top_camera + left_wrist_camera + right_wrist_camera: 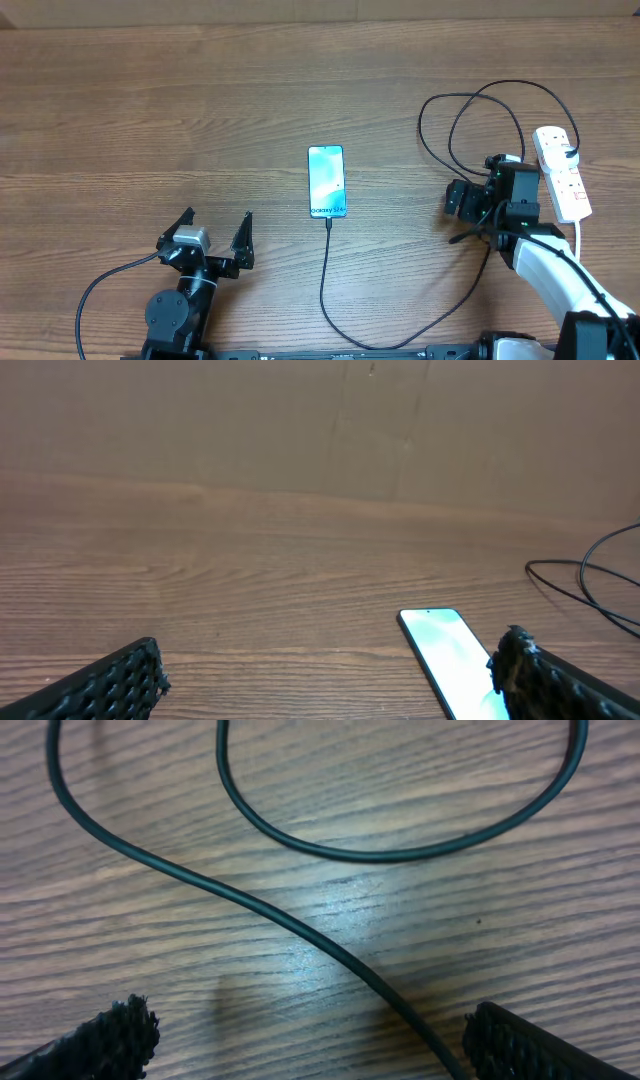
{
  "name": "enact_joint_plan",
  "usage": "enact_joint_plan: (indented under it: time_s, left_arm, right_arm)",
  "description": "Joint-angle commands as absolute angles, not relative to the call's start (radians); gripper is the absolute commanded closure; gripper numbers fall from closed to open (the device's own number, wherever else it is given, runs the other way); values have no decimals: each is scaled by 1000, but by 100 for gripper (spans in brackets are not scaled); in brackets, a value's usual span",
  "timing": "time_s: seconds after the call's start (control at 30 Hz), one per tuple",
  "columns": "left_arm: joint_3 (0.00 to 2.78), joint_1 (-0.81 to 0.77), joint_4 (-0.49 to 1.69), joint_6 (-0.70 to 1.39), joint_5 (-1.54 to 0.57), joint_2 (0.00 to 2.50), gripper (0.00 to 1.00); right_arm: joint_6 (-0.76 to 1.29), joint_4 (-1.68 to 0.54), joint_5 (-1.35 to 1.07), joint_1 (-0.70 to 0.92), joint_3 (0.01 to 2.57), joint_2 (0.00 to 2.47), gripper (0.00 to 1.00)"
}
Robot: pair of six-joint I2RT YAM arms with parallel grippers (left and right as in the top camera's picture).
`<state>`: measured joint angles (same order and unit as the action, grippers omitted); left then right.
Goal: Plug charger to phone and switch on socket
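The phone (326,181) is seen lying flat, screen lit, at the middle of the table (150,100). The charger (323,270) is seen leaving the phone's 6 o'clock edge, running toward the near edge, sweeping round to 4 o'clock and rising into wide loops at 2 o'clock. Its tip is met by the phone's lower edge; whether it is fully seated cannot be told. The socket (562,175) is laid at the phone's 3 o'clock, near the table's right edge, with the cable loops just beside it at its 9 o'clock. Whether it is switched on cannot be told.

The left gripper (218,222) is held at the phone's 8 o'clock, jaws spread wide, nothing between them. The right gripper (478,188) is poised low over the cable between phone and socket, likewise spread and empty. In its wrist view a strand is seen crossing the wood between the fingers, untouched.

The charger is judged light, limp and springy. It is expected to drag and uncoil if pulled at mid-length, so it is best taken at the stiff plug body just behind the tip. The phone is judged slick and light enough to slide when pushed, so it should be steadied at its long edges, clear of the glass. The socket is judged rigid and unlikely to shift far under a downward press.
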<state>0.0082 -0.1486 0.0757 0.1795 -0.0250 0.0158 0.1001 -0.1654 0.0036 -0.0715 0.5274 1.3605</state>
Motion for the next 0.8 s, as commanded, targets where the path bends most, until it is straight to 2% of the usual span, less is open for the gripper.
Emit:
enact_joint_plan:
  time_s: [0.0,0.23,0.77]
  left_arm:
    - [5,-144,78,160,-19,4,0]
    - [5,-144,78,160,-19,4,0]
    - [5,-144,78,160,-19,4,0]
  right_arm:
    - [95,-144,-3,-72,522,1332,0]
    - [96,-120,-6,-72,500,1322,0]
    - [97,303,-71,-72,216,1157,0]
